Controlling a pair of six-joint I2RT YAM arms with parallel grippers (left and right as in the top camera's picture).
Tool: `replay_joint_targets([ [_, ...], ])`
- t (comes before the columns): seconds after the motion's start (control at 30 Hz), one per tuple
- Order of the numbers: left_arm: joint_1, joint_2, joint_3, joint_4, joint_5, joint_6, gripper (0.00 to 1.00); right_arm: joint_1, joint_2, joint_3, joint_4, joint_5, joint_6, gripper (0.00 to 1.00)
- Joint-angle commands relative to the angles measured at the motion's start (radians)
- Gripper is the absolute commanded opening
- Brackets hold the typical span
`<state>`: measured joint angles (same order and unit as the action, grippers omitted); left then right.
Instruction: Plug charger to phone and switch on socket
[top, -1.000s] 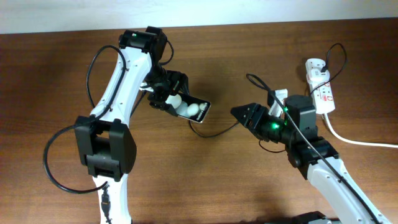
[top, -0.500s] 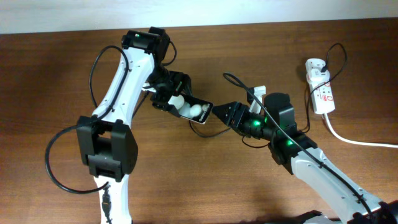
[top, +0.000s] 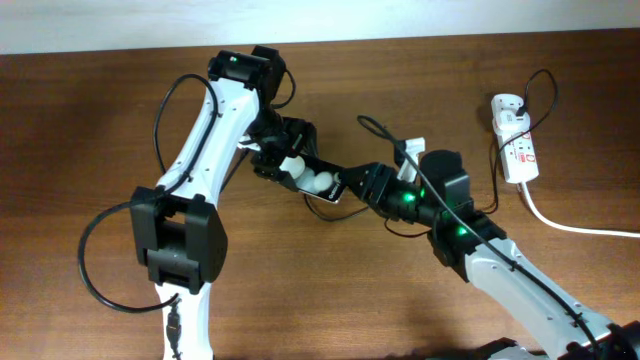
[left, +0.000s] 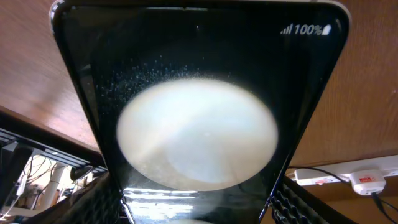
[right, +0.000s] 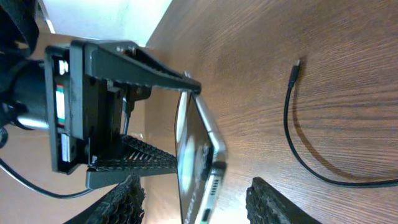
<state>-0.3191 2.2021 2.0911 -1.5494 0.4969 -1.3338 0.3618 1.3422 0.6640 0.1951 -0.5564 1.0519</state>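
Observation:
My left gripper (top: 292, 162) is shut on the black phone (top: 322, 183) and holds it tilted above the table. The phone's glossy screen (left: 199, 118) fills the left wrist view, with "100%" at the top. My right gripper (top: 362, 187) is open, and its fingers straddle the phone's free end (right: 200, 168) without touching it. The charger's thin black cable (right: 292, 140) lies loose on the wood with its connector tip (right: 298, 62) pointing away from the phone. Its white plug adapter (top: 507, 104) sits in the white socket strip (top: 518, 148) at the far right.
The strip's thick white cord (top: 570, 225) runs off to the right edge. The strip also shows in the left wrist view (left: 364, 182). The left gripper's body (right: 93, 112) is close in front of my right gripper. The table is brown wood.
My right gripper has moved left from mid-table until its open fingers bracket the phone's end. The left gripper has shifted the phone slightly right.

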Motion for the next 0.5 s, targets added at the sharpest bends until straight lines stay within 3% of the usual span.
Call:
replay_joint_targets([
  [0.0, -0.022, 0.004, 0.028, 0.004, 0.022, -0.028, 0.08, 0.054, 0.007, 0.017, 0.004, 0.076, 0.005, 0.56],
  [0.47, -0.076, 0.004, 0.028, 0.016, 0.023, -0.035, 0.09, 0.064, 0.007, 0.017, 0.003, 0.091, 0.005, 0.56],
])
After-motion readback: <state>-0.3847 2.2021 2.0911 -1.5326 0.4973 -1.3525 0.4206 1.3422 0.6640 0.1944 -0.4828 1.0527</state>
